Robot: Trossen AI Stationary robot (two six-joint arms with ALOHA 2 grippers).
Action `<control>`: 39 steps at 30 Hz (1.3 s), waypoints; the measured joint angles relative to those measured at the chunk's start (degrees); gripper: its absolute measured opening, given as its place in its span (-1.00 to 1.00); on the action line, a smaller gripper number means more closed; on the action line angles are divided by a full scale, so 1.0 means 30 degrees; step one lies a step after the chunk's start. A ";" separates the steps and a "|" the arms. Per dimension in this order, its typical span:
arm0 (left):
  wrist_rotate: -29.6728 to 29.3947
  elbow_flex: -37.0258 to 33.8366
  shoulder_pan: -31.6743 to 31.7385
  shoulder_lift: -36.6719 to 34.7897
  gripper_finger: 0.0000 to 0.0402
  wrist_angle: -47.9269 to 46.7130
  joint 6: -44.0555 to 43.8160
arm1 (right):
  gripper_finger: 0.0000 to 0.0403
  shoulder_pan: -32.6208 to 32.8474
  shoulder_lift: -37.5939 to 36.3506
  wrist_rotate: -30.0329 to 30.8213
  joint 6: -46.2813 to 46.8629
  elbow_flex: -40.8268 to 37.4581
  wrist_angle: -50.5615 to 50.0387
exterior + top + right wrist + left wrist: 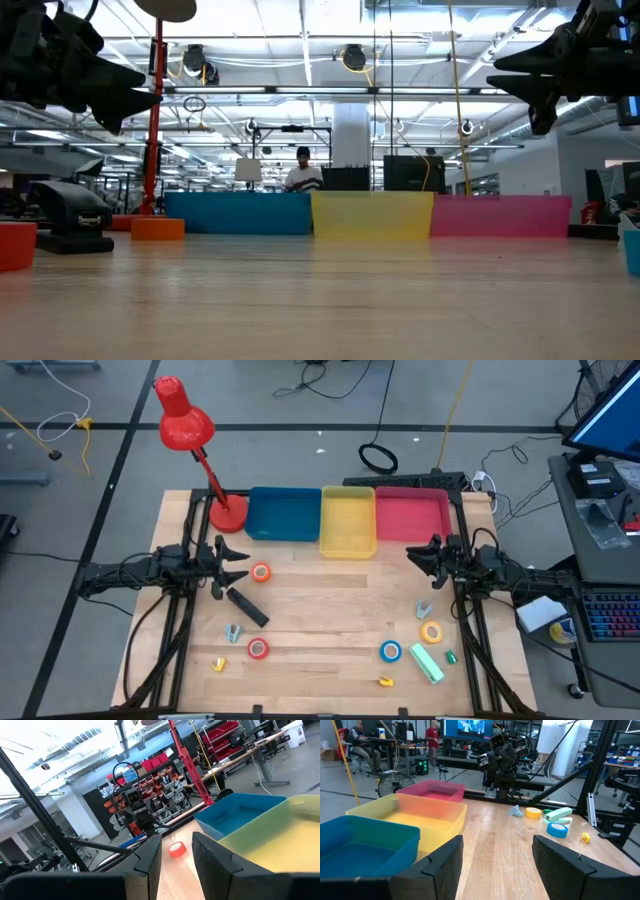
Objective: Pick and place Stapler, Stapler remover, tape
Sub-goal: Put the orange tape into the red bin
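My left gripper (pixel 232 560) hangs open above the table's left half, near the orange tape roll (pixel 261 572). The black stapler (pixel 245 605) lies on the wood nearer the front, with a grey staple remover (pixel 233 632) and the red tape roll (pixel 258 648) nearer still. My right gripper (pixel 413 555) hangs open above the right half. Below it lie a second grey remover (pixel 424 610), the yellow tape roll (pixel 431 631), the blue tape roll (pixel 390 651) and a light green stapler (pixel 427 663). In the low view both grippers stand high above the table.
Three bins stand side by side along the far edge: blue (pixel 285 515), yellow (pixel 348 520) and pink (pixel 412 515). A red desk lamp (pixel 185 425) stands at the far left corner. Small yellow pieces (pixel 219 663) (pixel 386 681) and a green one (pixel 451 656) lie near the front.
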 joint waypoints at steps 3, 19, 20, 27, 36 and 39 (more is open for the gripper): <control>0.0001 0.0003 0.0000 -0.0001 0.19 0.0025 -0.0033 | -0.49 0.0000 0.0000 0.0254 -0.0073 0.0010 -0.0070; -0.0696 0.0027 -0.0040 0.0028 0.19 0.6001 -0.7013 | -0.49 0.0000 0.0000 0.1898 0.0062 0.0025 -0.0191; -0.0471 0.0184 -0.0071 0.0145 0.19 0.6014 -0.6965 | -0.49 0.0000 0.0000 0.1898 0.0059 0.0025 -0.0219; -0.0422 0.2023 -0.0429 0.3272 0.19 0.5795 -0.6613 | -0.49 0.0000 0.0000 0.1898 0.0035 0.0032 -0.0231; -0.0461 0.7795 -0.0492 1.1138 0.19 -0.1711 -0.7827 | -0.49 0.0000 0.0000 0.1898 0.0033 0.0040 -0.0223; -0.0590 1.0044 -0.0466 1.3818 0.19 -0.4798 -0.8189 | -0.49 0.0000 0.0000 0.1898 0.0033 0.0040 -0.0223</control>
